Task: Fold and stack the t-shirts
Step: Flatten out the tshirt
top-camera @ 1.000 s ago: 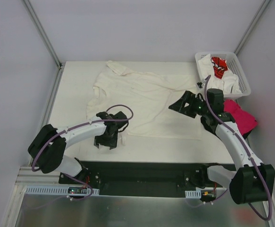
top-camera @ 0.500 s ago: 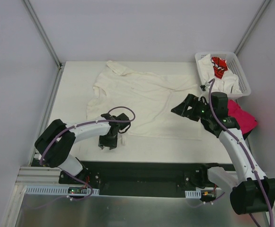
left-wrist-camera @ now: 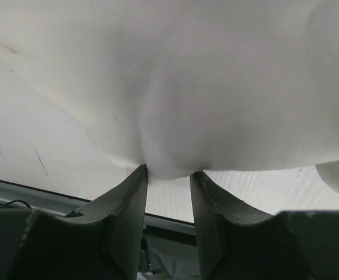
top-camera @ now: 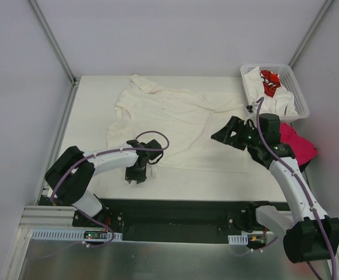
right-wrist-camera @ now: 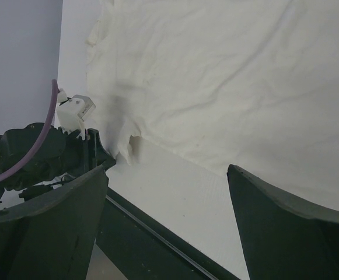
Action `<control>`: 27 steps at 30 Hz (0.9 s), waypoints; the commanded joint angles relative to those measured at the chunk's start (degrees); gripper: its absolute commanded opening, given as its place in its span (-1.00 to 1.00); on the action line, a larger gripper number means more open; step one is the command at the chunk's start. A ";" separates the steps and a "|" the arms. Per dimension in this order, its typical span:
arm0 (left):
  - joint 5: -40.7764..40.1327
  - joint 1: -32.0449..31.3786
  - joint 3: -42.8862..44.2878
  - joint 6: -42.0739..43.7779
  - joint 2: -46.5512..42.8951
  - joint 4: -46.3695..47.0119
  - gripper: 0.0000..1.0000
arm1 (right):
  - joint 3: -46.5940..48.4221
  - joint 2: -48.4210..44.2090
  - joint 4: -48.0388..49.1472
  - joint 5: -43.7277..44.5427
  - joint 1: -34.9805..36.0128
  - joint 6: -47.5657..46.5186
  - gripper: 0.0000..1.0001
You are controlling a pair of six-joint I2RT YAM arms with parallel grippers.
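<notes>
At the near hem of the shirt (top-camera: 175, 125), the left end effector (top-camera: 137, 173) is pinching a fold, the cloth lying flat on the counter (top-camera: 93, 111) beyond. The right end effector (top-camera: 224, 133) is hovering spread over the shirt's right edge.

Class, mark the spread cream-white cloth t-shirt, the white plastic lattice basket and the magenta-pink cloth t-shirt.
cream-white cloth t-shirt (top-camera: 181, 122): top external view, chest panel.
white plastic lattice basket (top-camera: 297, 87): top external view, right wall.
magenta-pink cloth t-shirt (top-camera: 300, 146): top external view, bunched middle.

Place: robot lab test cell.
Walls: plain pale panels (top-camera: 157, 35) on metal struts (top-camera: 51, 41), well beyond the fingers (left-wrist-camera: 122, 210).
Bench: white table (top-camera: 90, 116) beneath the fingers, black mounting rail (top-camera: 181, 213) behind them.
</notes>
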 commanded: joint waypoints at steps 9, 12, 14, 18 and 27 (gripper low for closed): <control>-1.50 -0.96 2.60 -2.21 -1.27 0.26 -0.42 | -1.02 -0.26 0.25 0.06 -0.47 -1.43 0.70; -1.77 -1.22 2.60 -2.65 -1.80 0.26 -0.50 | -1.19 -0.52 0.34 -0.03 -0.39 -1.43 0.69; -2.38 -1.31 2.51 -2.74 -1.98 0.17 -0.59 | -1.19 -0.52 0.34 0.06 -0.39 -1.43 0.69; -2.47 -1.31 2.68 -3.01 -1.80 0.17 -0.85 | -1.02 -0.26 0.42 0.06 -0.39 -1.43 0.69; -3.08 -1.31 4.09 -3.18 -2.15 0.17 -0.94 | -1.19 0.18 0.42 0.06 -0.39 -1.69 0.68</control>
